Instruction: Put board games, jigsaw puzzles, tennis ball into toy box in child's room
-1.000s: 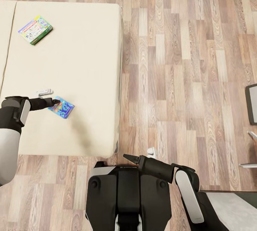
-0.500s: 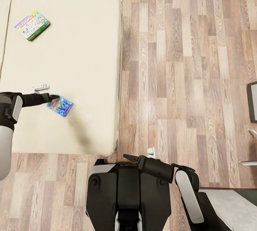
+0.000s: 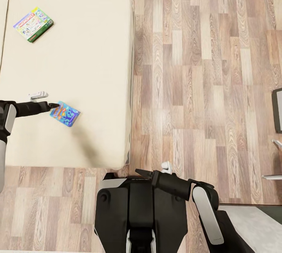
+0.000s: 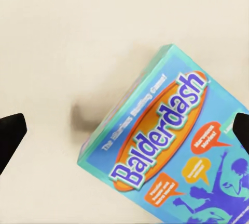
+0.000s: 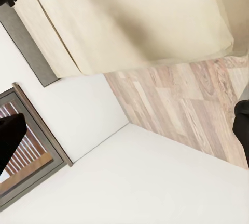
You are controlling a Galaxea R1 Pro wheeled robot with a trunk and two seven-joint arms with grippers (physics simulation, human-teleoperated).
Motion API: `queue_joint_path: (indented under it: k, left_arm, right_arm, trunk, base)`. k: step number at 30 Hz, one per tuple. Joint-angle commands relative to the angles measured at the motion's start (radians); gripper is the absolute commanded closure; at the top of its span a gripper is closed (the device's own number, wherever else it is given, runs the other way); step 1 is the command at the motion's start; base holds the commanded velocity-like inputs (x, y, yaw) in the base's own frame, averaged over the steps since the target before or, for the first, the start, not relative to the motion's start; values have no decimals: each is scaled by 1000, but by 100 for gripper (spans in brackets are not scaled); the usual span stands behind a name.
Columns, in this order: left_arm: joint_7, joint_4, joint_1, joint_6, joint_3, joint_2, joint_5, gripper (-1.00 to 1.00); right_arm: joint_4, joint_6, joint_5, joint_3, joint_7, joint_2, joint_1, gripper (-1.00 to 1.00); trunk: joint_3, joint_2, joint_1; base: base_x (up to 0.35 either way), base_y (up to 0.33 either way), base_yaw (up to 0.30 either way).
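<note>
Now, far left of the head view, the left gripper (image 3: 56, 106) sits at the near corner of the small blue board game (image 3: 65, 113) on the bed (image 3: 94, 88). Over the last sec the whole picture slid: bed, box and arm all sit further left and a bit higher, so that's the camera/base moving, not the things. Relative to the box the arm tip has barely changed; it has kept its place at that corner. My read: the robot is settling its stance for the pick, grasp not yet made.

From the left wrist view the jaws are spread wide, dark tips at opposite edges of frame w/ the box (image 4: 171, 146) between and below them, nothing pinched. Box looks like a flat teal carton, "Balderdash" in white on an orange oval, purple figures and orange speech bubbles; lying flat on the mattress, turned at an angle.

Upper left of the head view, the larger green-edged board game (image 3: 33, 24) lies flat, well apart from the blue one, untouched.

Bottom centre-right, the right gripper (image 3: 141, 173) hangs idle over the floor (image 3: 203, 88) in front of the trunk; the right wrist view has its tips apart at the frame edges, so open and empty.
</note>
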Motion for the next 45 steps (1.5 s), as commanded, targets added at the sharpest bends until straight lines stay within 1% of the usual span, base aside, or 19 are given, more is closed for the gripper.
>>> queue_joint_path:
  k: [1, 4, 7, 20, 27, 45]
  left_arm:
    - [-15, -1, 0, 6, 3, 4, -4, -100]
    - [-44, 0, 0, 6, 3, 15, -4, -100]
    - [-82, 0, 0, 5, 2, 20, -6, -100]
    - [-138, 0, 0, 4, -2, 22, -8, -100]
    - [-147, 0, 0, 4, -5, 22, -11, -100]
    - [-147, 0, 0, 3, -7, 21, -16, -100]
  right_arm:
    - [0, 3, 9, -1, 9, 1, 0, -100]
    - [0, 3, 9, -1, 9, 1, 0, -100]
    - [0, 3, 9, -1, 9, 1, 0, -100]
    - [0, 3, 9, -2, 9, -1, 0, -100]
    - [0, 3, 9, -2, 10, 0, 0, -100]
    - [0, 3, 9, -1, 9, 1, 0, -100]
  trunk:
    - [-1, -2, 1]
    - [-1, -2, 1]
    - [-1, -2, 1]
    - [-1, -2, 1]
    - [-7, -2, 1]
    - [-35, -2, 1]
  base:
    - [0, 0, 0]
    - [0, 0, 0]
    - [0, 0, 0]
    - [0, 0, 0]
    - [0, 0, 0]
    - [0, 0, 0]
